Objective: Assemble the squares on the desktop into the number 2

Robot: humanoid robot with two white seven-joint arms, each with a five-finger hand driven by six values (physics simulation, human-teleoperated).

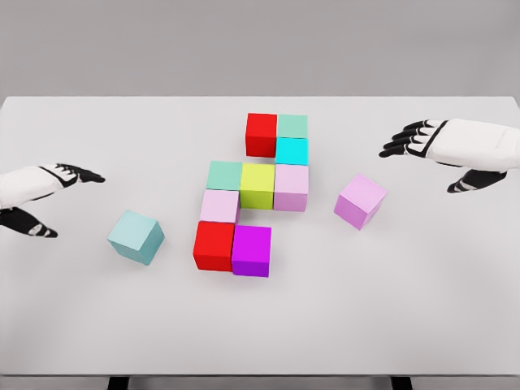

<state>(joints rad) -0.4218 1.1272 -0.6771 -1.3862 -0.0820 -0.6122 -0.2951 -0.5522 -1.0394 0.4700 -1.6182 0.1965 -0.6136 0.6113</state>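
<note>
Several coloured cubes form a block figure mid-table: a red cube (pixel 262 134) and a teal cube (pixel 292 126) on top, a cyan cube (pixel 292 151) under them, then a teal cube (pixel 224 175), a yellow-green cube (pixel 257 185) and a pale pink cube (pixel 291 187) in a row. Below these sit a pale pink cube (pixel 219 206), a red cube (pixel 214 245) and a magenta cube (pixel 251 250). A loose light blue cube (pixel 136 236) lies to the left and a loose lilac cube (pixel 359 201) to the right. My left hand (pixel 57 191) hovers open at the left edge. My right hand (pixel 422 150) hovers open up and to the right of the lilac cube.
The white table (pixel 406 309) spans the view, with its far edge (pixel 122 97) at the top and its front edge near the bottom. Grey wall lies behind it.
</note>
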